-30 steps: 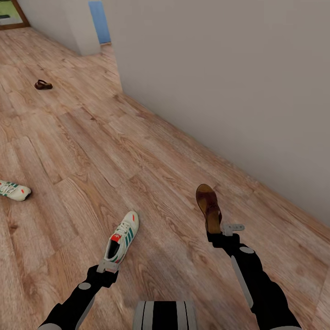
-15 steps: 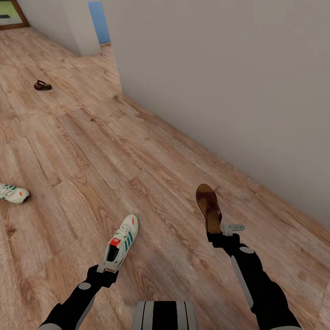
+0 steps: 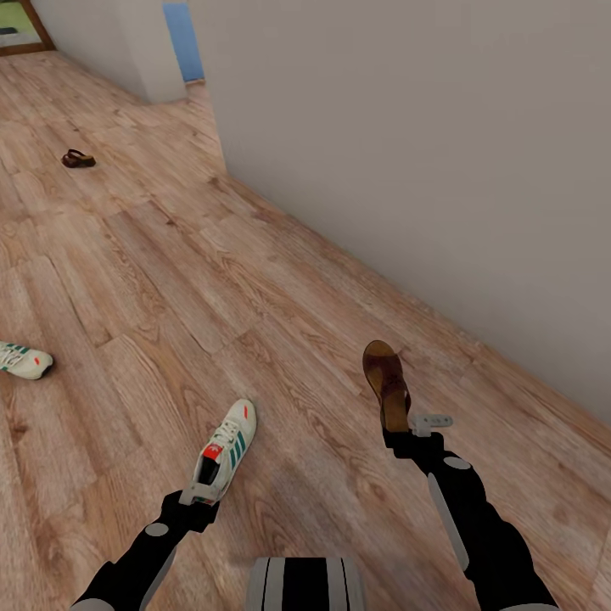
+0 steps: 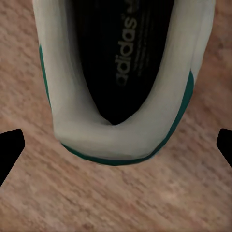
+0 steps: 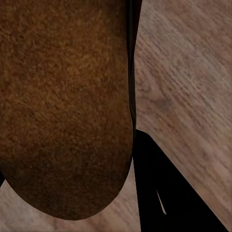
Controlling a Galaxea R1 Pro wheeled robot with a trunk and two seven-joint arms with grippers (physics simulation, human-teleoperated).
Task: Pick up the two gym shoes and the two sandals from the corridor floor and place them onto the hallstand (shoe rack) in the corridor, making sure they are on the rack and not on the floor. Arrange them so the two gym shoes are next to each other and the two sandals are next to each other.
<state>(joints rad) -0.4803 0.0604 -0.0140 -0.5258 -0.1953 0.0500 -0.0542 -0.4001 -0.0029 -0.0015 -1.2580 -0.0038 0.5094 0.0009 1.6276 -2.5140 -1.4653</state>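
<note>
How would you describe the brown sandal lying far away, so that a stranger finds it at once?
Start at the grey wall and follow the wood floor toward its far corner, near the blue door. There the far sandal lies alone, small and dark brown. The other sandal is held at the right claw, and both sneakers are white.
</note>
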